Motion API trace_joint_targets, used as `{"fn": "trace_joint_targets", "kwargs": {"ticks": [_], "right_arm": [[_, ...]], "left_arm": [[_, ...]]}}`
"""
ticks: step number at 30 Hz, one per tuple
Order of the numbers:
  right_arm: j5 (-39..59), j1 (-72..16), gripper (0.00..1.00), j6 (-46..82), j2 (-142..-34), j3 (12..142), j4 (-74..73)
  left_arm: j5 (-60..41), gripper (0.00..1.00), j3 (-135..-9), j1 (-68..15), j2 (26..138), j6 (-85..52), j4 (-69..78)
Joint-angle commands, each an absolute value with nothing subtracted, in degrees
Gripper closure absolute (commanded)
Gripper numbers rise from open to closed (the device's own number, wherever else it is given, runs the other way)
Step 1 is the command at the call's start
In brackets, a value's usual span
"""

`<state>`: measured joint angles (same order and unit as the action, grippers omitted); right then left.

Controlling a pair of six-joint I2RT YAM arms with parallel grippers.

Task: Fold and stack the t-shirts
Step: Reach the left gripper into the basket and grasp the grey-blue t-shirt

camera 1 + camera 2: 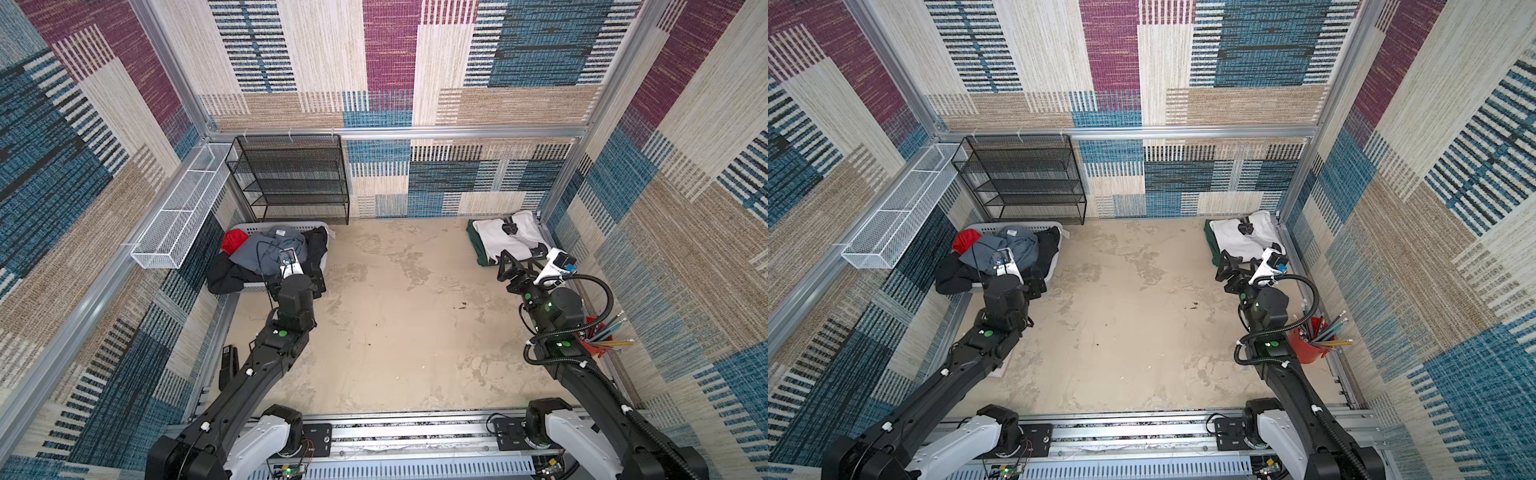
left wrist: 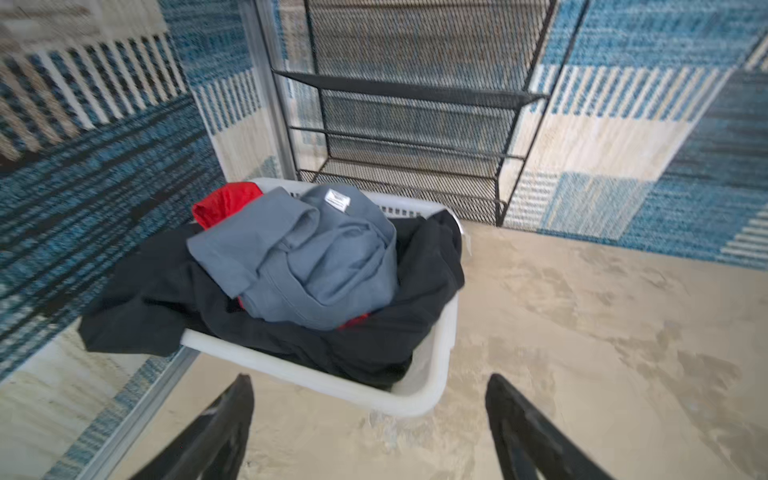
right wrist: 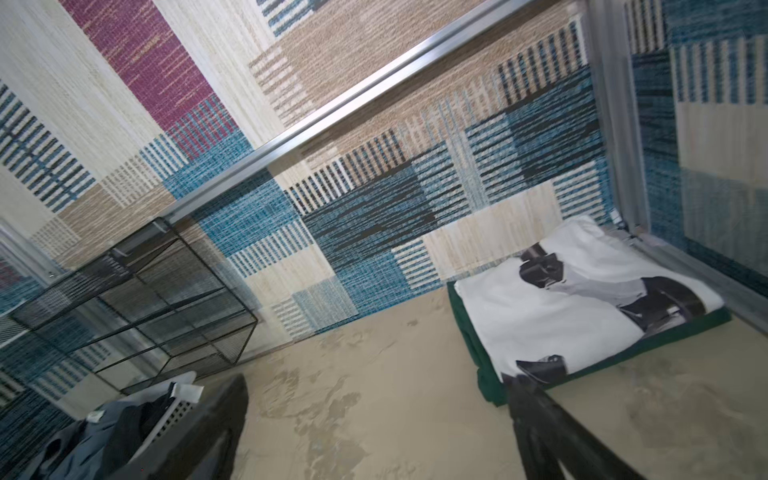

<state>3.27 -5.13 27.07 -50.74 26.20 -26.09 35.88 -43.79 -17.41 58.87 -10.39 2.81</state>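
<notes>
While the slate-grey t-shirt [image 2: 307,257] lay crumpled atop a black cloth [image 2: 166,299] and a red cloth [image 2: 224,201] in the white basket [image 2: 316,378], just ahead of the left claw [image 2: 369,386], that claw hung wide and empty by the basket's rim. Just ahead of the right claw [image 3: 374,382], wide and holding nothing, the white t-shirt [image 3: 552,320] sat folded upon the dark green t-shirt [image 3: 486,382] on the desk [image 3: 395,415]

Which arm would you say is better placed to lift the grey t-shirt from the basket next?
Left, likely. The left end effector, open, hovers at the basket rim, facing the grey t-shirt atop the pile. The right end effector is across the table beside the folded white t-shirt.
</notes>
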Motion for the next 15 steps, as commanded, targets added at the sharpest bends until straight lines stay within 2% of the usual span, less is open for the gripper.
{"fn": "trace_joint_targets", "kwargs": {"ticks": [1, 6, 11, 15], "right_arm": [[15.42, -5.15, 0.01, 31.69, -50.61, 26.86, -17.52], [23.63, -5.19, 0.01, 35.25, -46.29, 22.16, -11.87], [26.7, -5.19, 0.01, 33.96, -41.22, 21.76, -6.68], [27.7, -5.19, 0.01, 30.97, -39.95, 25.09, -1.89]], "left_arm": [[42.51, 0.06, -52.09, -17.27, 63.47, -12.54, -11.17], [41.33, 0.01, -63.24, -15.03, 73.13, -12.52, -18.3], [30.93, 0.01, -74.46, -6.08, 83.47, -16.5, -27.63], [25.43, 0.01, -80.44, -1.0, 90.8, -17.53, -29.37]]}}
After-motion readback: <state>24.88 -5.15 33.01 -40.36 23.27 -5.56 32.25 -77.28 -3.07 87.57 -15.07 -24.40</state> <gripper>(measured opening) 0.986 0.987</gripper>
